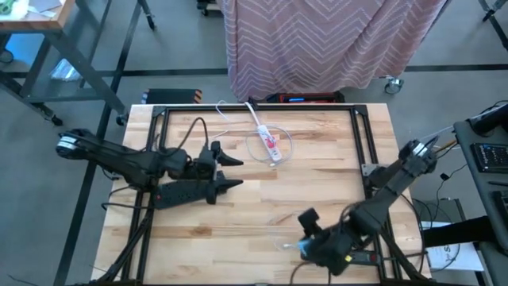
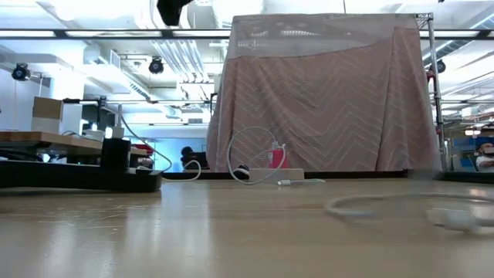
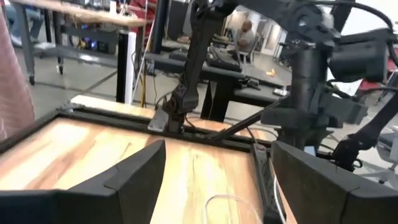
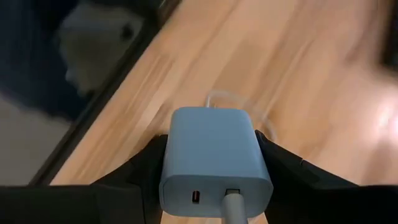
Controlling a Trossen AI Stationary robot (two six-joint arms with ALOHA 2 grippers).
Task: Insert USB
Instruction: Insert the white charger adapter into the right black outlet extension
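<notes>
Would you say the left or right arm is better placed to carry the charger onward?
Right: its gripper is shut on the blue charger. The left gripper is open beside the power strip.

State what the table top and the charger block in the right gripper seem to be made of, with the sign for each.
Table top: wood planks, lightly sealed, judging by grain lines and a soft sheen. Charger block, clamped in the right gripper: probably moulded plastic, pale blue, matte, with smooth faces and rounded corners.

Bare wood open to you across the table [image 1: 262, 210] middle, below the white power strip [image 1: 267, 143] and its looped cable [image 1: 262, 135], black power strip [image 1: 186, 193] blocking your path to its left.
</notes>
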